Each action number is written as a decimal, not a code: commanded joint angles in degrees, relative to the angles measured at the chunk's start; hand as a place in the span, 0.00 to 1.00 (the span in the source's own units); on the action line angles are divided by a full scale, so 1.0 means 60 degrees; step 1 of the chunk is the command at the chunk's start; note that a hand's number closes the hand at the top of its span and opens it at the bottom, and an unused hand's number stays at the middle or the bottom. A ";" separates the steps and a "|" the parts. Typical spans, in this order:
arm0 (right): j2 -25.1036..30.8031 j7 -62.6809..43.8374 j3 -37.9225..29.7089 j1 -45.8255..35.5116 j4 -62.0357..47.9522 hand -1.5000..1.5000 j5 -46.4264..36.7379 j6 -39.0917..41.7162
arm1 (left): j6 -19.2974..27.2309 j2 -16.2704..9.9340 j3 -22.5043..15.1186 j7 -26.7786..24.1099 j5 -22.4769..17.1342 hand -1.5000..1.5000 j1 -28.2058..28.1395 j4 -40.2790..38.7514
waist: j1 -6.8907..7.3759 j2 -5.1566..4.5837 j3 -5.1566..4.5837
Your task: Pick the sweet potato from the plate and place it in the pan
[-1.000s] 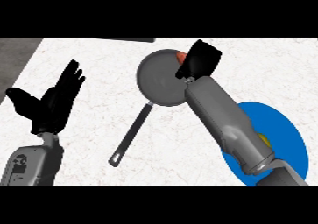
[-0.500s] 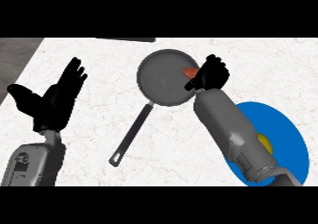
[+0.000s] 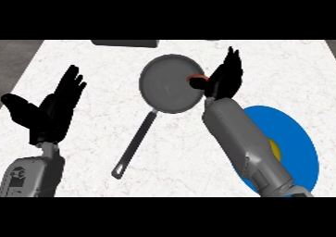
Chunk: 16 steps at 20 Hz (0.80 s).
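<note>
Orange-red sweet potato (image 3: 196, 79) sits at the grey metal pan's (image 3: 169, 88) right rim, touching my right hand (image 3: 223, 78), fingers straightened, holding nothing.

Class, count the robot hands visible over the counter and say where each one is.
2. The left hand rests open at the view's left; the right hand is at the pan's right rim, beside the sweet potato.

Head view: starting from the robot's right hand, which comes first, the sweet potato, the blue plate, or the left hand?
From the right hand:
1. Sweet potato, touching its left side, at the pan's right rim.
2. Blue plate, lower right, partly under the forearm.
3. Left hand, resting open at the far left.
</note>
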<state>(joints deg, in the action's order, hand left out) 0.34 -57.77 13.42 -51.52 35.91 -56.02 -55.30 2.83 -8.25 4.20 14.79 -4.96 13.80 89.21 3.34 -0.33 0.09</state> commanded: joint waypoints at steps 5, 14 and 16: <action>-0.0055 -0.0388 0.1905 0.2481 0.3226 0.00 0.0907 -0.2966 | 0.0334 0.0085 0.0134 0.0033 0.0125 0.50 -0.0358 0.0149 | -0.0462 0.0194 -0.0005; -0.0055 0.0225 0.3896 0.6534 0.7522 0.00 -0.0707 -0.3253 | 0.0061 -0.0198 0.0373 0.0055 -0.0068 0.50 -0.0980 0.0641 | -0.0725 0.0154 -0.0021; -0.0056 -0.0034 0.3943 0.7297 0.8451 0.00 -0.1382 -0.2724 | -0.0036 -0.0481 0.0667 0.0423 -0.0309 0.50 -0.0529 0.0676 | -0.0723 0.0134 -0.0023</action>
<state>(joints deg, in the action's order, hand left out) 0.16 -55.57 34.33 -16.62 76.91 -58.28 -70.76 2.90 -9.85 6.98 15.35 -5.92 9.68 91.83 -0.81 0.60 -0.02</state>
